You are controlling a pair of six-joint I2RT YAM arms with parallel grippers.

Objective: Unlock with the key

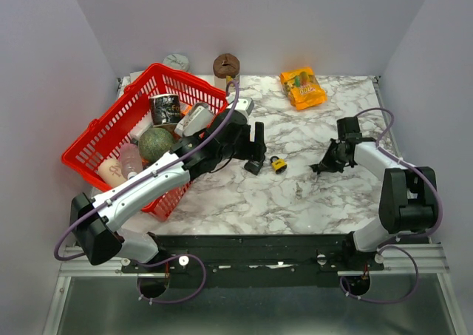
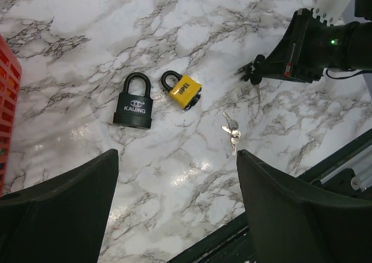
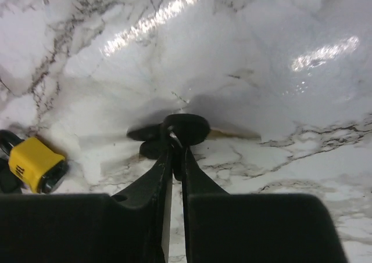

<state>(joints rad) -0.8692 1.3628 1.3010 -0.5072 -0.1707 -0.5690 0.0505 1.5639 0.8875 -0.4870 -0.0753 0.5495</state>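
Right claw [image 3: 176, 152] pinched shut on key [image 3: 187, 128], low over surface [image 3: 261, 54]. Yellow lock [image 3: 34, 163] lies flat to its left, near, keyhole end roughly toward it. Left claw [image 2: 177, 158] wide open, empty, hovers above yellow lock and black lock [image 2: 133, 103], nearer to both.

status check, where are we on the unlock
Left gripper open over black padlock and yellow padlock. Right gripper shut on key, apart from both locks. Loose keys lie nearby; nothing blocking.
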